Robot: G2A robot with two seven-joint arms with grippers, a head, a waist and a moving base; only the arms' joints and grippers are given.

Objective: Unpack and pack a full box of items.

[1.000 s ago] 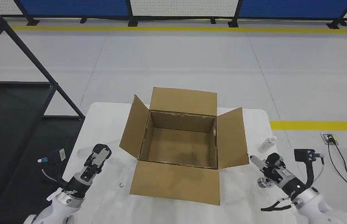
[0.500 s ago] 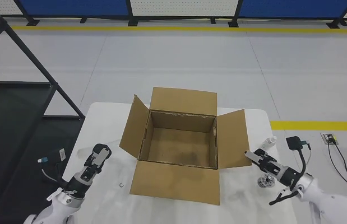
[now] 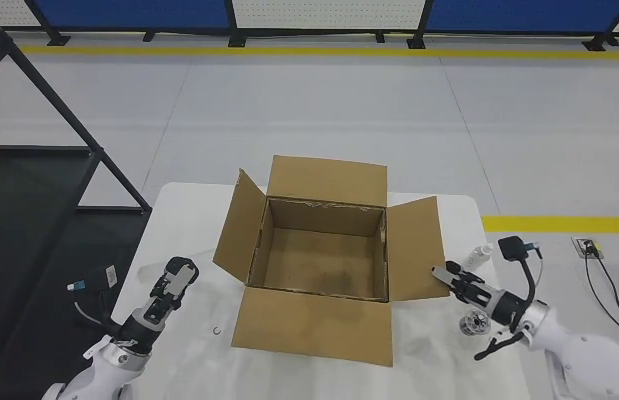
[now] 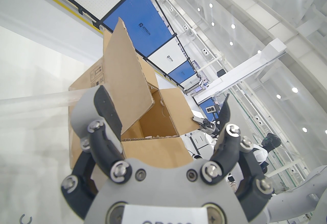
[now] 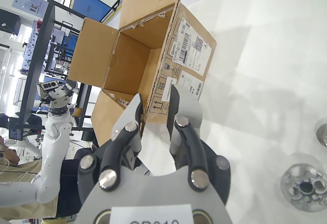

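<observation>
An open cardboard box (image 3: 314, 325) stands in the middle of the white table (image 3: 184, 210), all flaps spread and its inside bare. My right gripper (image 3: 439, 272) is at the near corner of the box's right flap (image 3: 414, 250). In the right wrist view the gripper (image 5: 157, 102) is open, and the labelled flap's (image 5: 191, 38) corner lies between its fingers. My left gripper (image 3: 181, 266) is held well above the table left of the box, open and holding nothing. Its wrist view shows the left gripper (image 4: 163, 102) spread wide, facing the box (image 4: 158, 151).
A round metal part (image 3: 474, 322) lies on the table beside the right arm, and a small clear bottle (image 3: 479, 255) stands behind it. The metal part (image 5: 304, 188) lies near the bottle. A black rack (image 3: 49, 200) borders the table's left side.
My right gripper has moved left across the table to the corner of the box's right flap. The left arm and the box have not moved.
</observation>
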